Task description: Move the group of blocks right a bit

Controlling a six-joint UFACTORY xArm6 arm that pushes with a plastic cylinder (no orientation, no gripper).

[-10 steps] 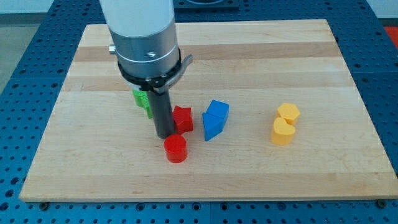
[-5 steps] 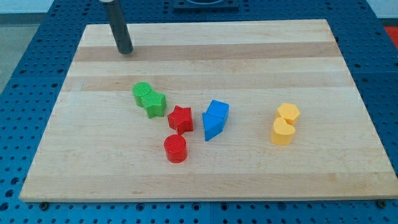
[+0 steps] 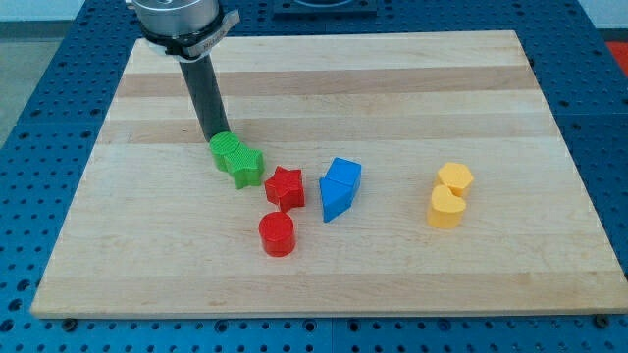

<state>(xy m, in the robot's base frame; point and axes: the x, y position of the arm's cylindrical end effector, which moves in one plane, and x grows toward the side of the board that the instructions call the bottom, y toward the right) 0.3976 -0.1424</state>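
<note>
My tip [image 3: 214, 136] stands on the board just above and left of the green blocks, touching or nearly touching the green round block [image 3: 226, 149]. A green star block [image 3: 245, 165] sits against that one on its lower right. A red star block [image 3: 286, 187] lies right of the green pair, and a red cylinder [image 3: 278, 234] lies below it. Two blue blocks [image 3: 340, 188] sit together right of the red star. Two yellow blocks, one [image 3: 454, 177] above the other [image 3: 445, 207], sit at the view's right.
The wooden board [image 3: 324, 78] lies on a blue perforated table [image 3: 29, 118]. The arm's grey body [image 3: 177, 15] hangs over the board's top left corner.
My tip went from beside the red star up to the board's top left, then came back down to the upper left of the green blocks. Only the green blocks have visibly moved, very slightly.
</note>
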